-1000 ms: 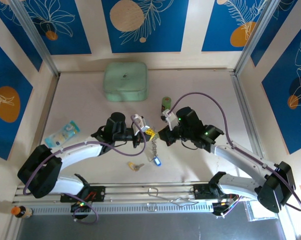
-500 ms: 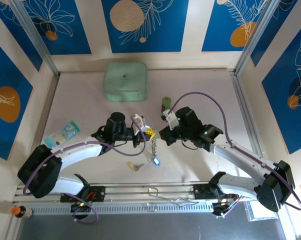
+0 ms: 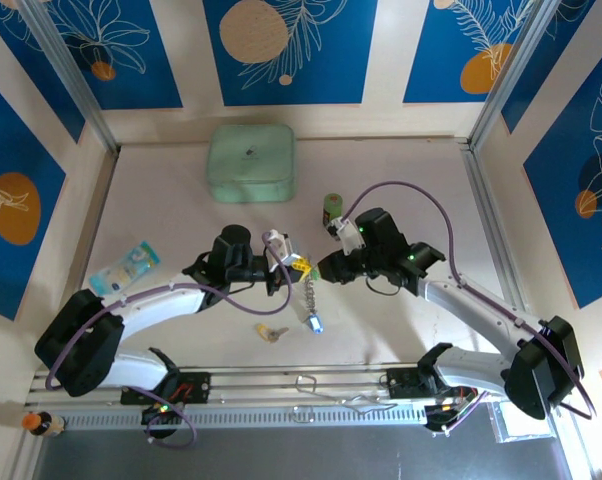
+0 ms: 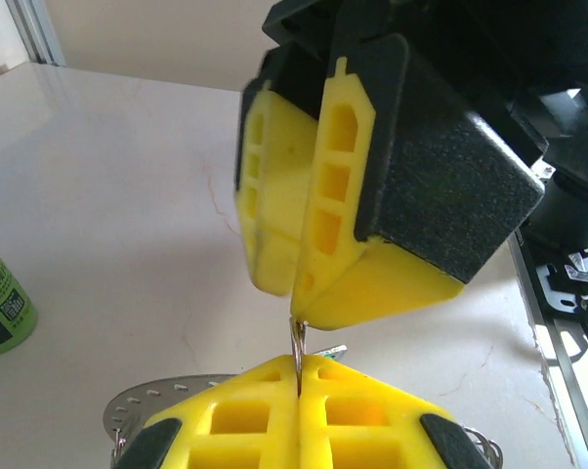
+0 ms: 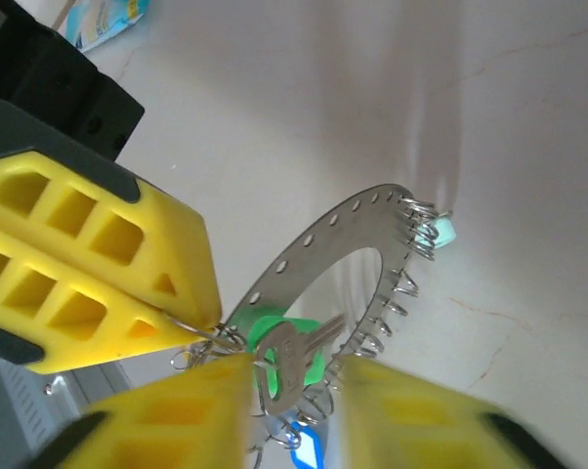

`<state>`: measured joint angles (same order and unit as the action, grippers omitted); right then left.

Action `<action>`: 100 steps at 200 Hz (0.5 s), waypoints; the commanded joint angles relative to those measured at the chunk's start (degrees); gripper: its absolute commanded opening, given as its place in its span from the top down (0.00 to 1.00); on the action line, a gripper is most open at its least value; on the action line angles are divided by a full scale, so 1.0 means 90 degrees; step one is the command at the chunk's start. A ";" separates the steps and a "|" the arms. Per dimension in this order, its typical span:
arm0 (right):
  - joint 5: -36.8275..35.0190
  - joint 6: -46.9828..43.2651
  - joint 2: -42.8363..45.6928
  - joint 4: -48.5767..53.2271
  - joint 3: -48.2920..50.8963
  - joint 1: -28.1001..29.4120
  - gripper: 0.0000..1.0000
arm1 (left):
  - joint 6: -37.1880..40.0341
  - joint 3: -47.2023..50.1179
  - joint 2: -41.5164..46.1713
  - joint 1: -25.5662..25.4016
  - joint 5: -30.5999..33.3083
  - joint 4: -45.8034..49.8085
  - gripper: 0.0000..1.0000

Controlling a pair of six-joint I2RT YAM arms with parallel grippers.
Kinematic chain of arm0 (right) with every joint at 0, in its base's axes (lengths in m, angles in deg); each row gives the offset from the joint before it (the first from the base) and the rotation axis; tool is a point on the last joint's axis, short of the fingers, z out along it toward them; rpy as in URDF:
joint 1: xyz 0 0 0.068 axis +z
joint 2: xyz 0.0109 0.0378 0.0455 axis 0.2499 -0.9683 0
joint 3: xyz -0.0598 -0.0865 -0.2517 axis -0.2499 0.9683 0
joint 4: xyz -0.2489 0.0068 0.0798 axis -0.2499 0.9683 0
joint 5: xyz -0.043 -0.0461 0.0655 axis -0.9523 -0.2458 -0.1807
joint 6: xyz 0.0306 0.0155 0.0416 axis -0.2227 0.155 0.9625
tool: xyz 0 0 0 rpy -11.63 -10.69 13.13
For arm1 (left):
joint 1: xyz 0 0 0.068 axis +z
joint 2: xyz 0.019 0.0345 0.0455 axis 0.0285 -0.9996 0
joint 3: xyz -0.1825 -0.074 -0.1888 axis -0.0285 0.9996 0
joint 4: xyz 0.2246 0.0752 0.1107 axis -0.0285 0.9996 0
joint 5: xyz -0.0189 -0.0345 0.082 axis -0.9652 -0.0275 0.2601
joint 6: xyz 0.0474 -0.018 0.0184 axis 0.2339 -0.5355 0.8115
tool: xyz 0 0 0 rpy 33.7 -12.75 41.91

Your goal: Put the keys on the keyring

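Note:
My left gripper [image 3: 284,265] is shut on a small wire loop of the keyring [image 3: 308,292], pinched at the fingertips [image 4: 299,376]. The keyring [image 5: 343,244] is a flat silvery perforated hoop edged with small wire loops; it hangs between the two arms. A silver key with a green head [image 5: 289,357] hangs against the hoop, between the spread, blurred fingers of my right gripper [image 5: 289,391], which is open. A blue key [image 3: 316,322] dangles at the bottom of the hoop. A yellow key [image 3: 271,333] lies loose on the table. The right gripper [image 3: 324,270] faces the left one closely.
A mint-green square box [image 3: 251,162] sits at the back. A small green cylinder [image 3: 332,207] stands just behind the right gripper. A blue and white packet [image 3: 124,268] lies at the left. The metal rail [image 3: 301,385] runs along the near edge.
My right gripper has opened from shut, leaving the green-headed key hanging at the hoop. The right wrist has shifted slightly. The left gripper still holds the keyring in place.

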<state>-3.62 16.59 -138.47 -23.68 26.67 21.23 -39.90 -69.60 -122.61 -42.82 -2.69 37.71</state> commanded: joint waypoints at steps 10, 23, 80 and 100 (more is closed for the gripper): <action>0.0463 -0.0318 0.0512 -0.0124 0.0135 -0.0238 0.53 | 0.0128 0.0057 0.0157 -0.0108 -0.0204 -0.0503 1.00; 0.0513 -0.0640 0.0832 -0.0479 0.0398 -0.0319 0.52 | 0.0119 0.0052 0.0133 -0.0110 -0.0272 -0.0552 1.00; 0.0973 -0.3273 0.1758 -0.2513 0.1880 0.0271 0.50 | -0.0040 0.0416 0.0019 -0.0080 -0.0714 -0.1676 1.00; 0.0792 -0.3501 0.1813 -0.2232 0.1852 0.0262 0.50 | 0.0225 0.0528 0.0026 -0.0079 -0.0771 -0.1861 1.00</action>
<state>3.31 -5.75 -123.48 -40.92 43.50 23.29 -39.57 -66.15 -122.63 -43.17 -6.30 28.20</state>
